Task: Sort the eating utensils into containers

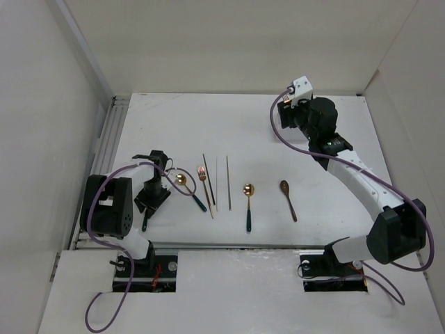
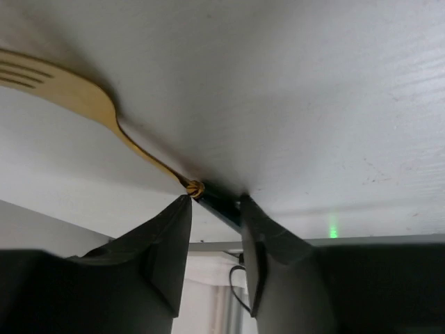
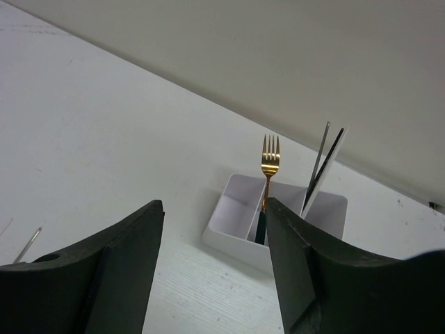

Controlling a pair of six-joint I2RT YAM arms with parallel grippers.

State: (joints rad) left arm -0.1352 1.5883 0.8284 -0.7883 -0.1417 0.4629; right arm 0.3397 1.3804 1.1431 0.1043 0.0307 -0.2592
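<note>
Between the black left jaws, a fork (image 2: 90, 101): gold head, dark teal handle, on a white table (image 2: 313, 104); a green light dot (image 2: 333, 229) glows right of them. Beyond the black right jaws, a white box (image 3: 233, 223) holds a gold-headed, dark-handled second fork (image 3: 270, 161) and silvery-dark chopsticks (image 3: 321, 160). Far from either: brown spoon (image 1: 288, 200), copper fork (image 1: 201, 172), purple cables (image 1: 86, 316).

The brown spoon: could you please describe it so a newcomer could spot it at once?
On the white table, utensils lie in a row near the front edge. The brown spoon is the rightmost, beside a gold spoon. Unlike that one, it is brown all over, handle included.
</note>
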